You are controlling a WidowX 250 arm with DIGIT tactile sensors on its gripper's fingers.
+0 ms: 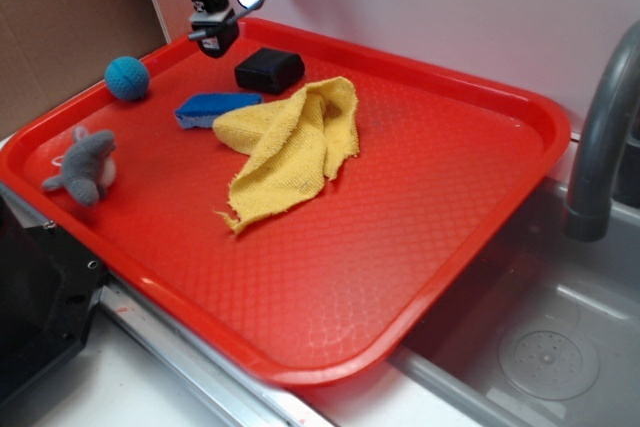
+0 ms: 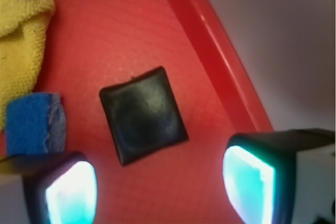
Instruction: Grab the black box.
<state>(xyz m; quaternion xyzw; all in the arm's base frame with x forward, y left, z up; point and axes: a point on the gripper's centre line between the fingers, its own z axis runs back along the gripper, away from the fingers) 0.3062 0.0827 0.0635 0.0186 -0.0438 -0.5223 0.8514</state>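
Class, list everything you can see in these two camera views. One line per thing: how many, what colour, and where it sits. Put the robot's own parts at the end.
tray: 1, red, fills most of the exterior view, beside the sink
black box: 1, black, far part of the tray near its rim, lying flat
sponge: 1, blue, beside the black box, against the cloth
cloth: 1, yellow, crumpled mid-tray
ball: 1, blue, far left part of the tray
soft toy: 1, grey, left part of the tray
faucet: 1, grey, right edge
sink: 1, grey, lower right
gripper: 1, black with lit fingers, open, above the tray beside the black box
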